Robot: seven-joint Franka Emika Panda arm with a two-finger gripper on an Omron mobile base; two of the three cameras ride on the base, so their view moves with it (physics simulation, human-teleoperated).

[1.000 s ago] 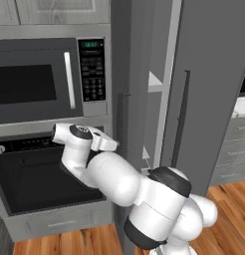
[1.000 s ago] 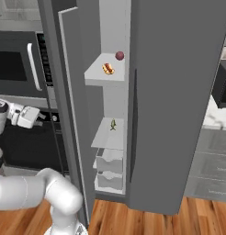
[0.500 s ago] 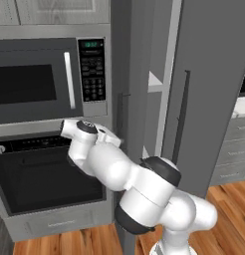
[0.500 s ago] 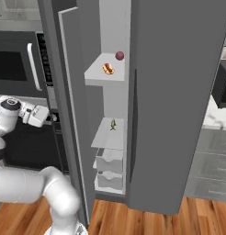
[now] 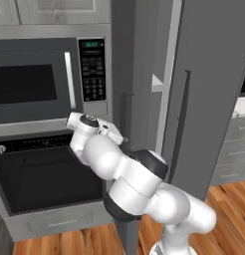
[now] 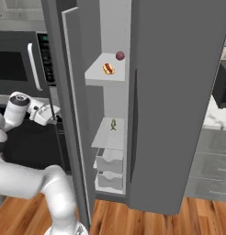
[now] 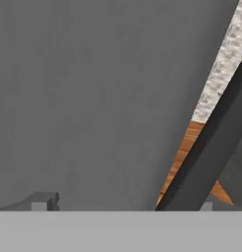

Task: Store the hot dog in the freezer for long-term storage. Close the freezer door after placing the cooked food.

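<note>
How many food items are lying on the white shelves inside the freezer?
3. The hot dog and a dark red ball lie on the upper shelf; a small green-yellow item lies on the shelf below. The doors may hide others.

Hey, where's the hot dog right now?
In the right base view, the hot dog lies on the freezer's upper white shelf, just below and left of a dark red ball.
</note>
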